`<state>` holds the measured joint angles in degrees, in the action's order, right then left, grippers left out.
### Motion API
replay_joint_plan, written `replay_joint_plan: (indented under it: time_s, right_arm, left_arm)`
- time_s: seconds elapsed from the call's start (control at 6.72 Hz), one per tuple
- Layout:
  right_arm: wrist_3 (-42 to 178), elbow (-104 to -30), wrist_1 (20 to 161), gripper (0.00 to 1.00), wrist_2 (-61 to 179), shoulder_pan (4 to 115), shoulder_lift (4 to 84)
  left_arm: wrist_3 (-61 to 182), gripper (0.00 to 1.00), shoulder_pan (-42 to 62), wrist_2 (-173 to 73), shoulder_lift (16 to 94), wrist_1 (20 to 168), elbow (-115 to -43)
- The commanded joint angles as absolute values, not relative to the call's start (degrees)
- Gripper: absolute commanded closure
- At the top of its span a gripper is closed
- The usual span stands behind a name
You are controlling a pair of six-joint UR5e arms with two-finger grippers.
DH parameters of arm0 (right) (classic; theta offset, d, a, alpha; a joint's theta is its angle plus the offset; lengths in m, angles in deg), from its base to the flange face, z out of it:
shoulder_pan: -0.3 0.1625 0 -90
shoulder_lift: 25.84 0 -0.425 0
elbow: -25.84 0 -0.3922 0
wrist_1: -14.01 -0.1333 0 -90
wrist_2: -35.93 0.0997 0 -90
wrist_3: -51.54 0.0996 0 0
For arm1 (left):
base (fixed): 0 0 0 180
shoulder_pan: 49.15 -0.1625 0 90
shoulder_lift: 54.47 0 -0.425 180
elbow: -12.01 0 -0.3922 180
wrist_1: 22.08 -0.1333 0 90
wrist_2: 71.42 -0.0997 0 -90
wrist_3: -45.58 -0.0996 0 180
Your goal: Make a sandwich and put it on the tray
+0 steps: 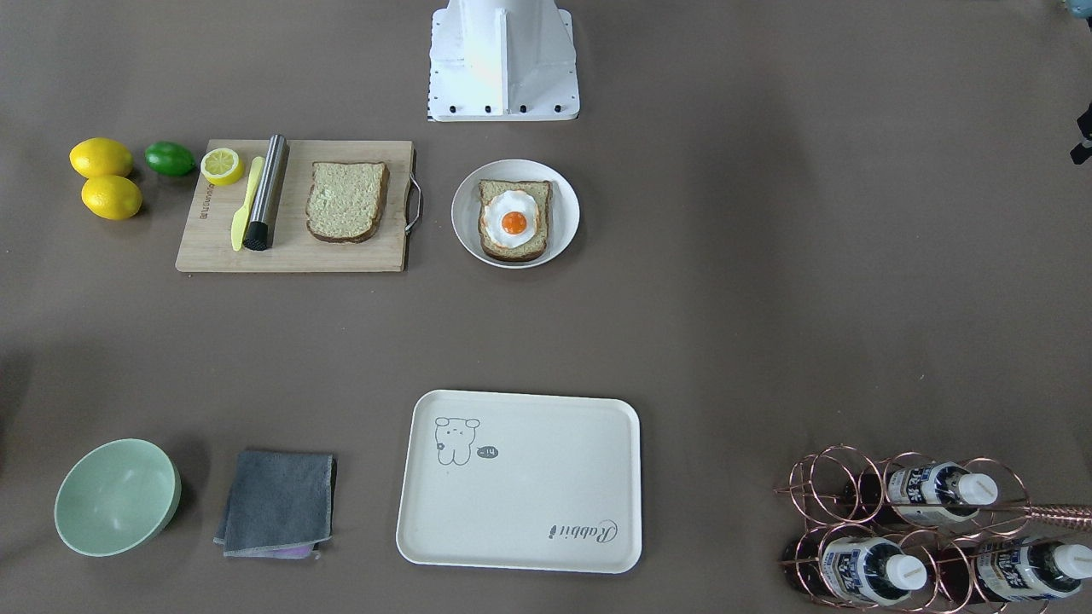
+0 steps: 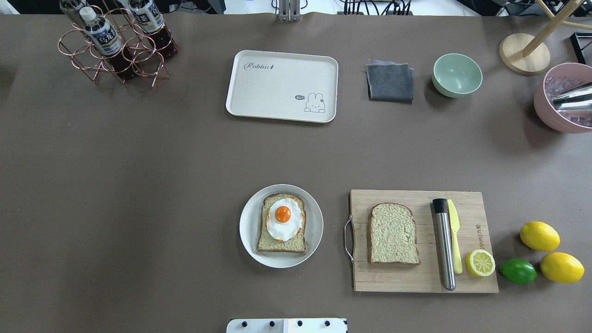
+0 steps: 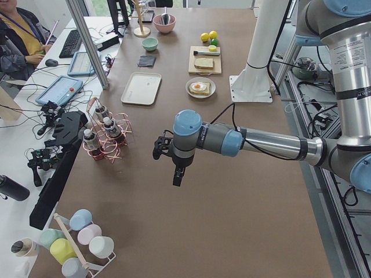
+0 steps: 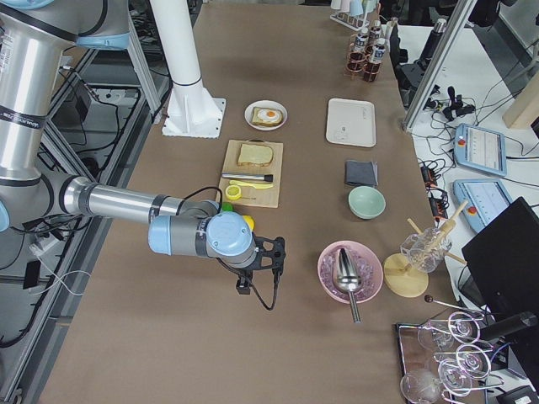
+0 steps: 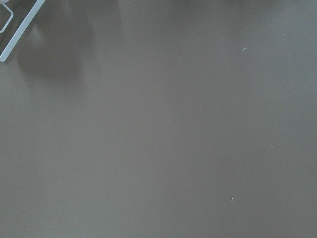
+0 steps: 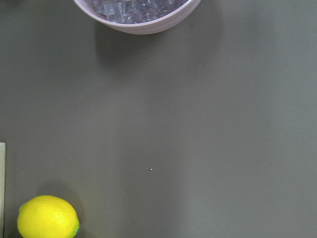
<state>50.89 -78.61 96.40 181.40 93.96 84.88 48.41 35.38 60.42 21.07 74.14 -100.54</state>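
One bread slice [image 2: 281, 244] with the fried egg [image 2: 282, 218] on it lies on a round white plate [image 2: 249, 230] at the table's middle; it also shows in the front view [image 1: 514, 247]. The second bread slice [image 2: 393, 233] lies bare on the wooden cutting board [image 2: 407, 277]. The cream tray [image 2: 277, 88] sits bare at the far side. My left gripper [image 3: 178, 176] hangs over bare table far to the left. My right gripper [image 4: 243, 289] hangs over bare table beyond the lemons. I cannot tell whether either is open or shut.
On the board lie a metal cylinder [image 2: 444, 245], a yellow knife [image 2: 455, 240] and a half lemon [image 2: 480, 262]. Two lemons [image 2: 539, 236], a lime [image 2: 518, 271], a green bowl [image 2: 457, 75], a grey cloth [image 2: 390, 82], a bottle rack [image 2: 115, 41] and a pink ice bowl [image 2: 562, 104] stand around.
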Motion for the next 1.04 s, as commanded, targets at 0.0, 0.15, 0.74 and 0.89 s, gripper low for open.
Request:
replay_joint_plan:
  time_s: [0.0, 0.15, 0.74, 0.89]
  right_arm:
    - [52.8, -80.2, 96.3, 0.0, 183.4, 90.6, 84.5]
    - [57.7, -82.4, 96.3, 0.0, 183.2, 89.7, 84.8]
    - [95.0, -83.6, 72.1, 0.02, 177.5, 70.3, 82.9]
    - [104.9, -83.8, 67.1, 0.02, 174.6, 64.2, 81.1]
  left_arm:
    - [48.3, 0.02, 35.3, 60.4, 20.9, 75.4, -100.7]
    - [49.0, 0.02, 35.3, 60.4, 20.9, 77.7, -100.3]
    - [48.7, 0.02, 35.0, 60.4, 21.1, 77.9, -99.7]
    - [48.2, 0.02, 35.1, 60.2, 21.6, 78.0, -99.0]
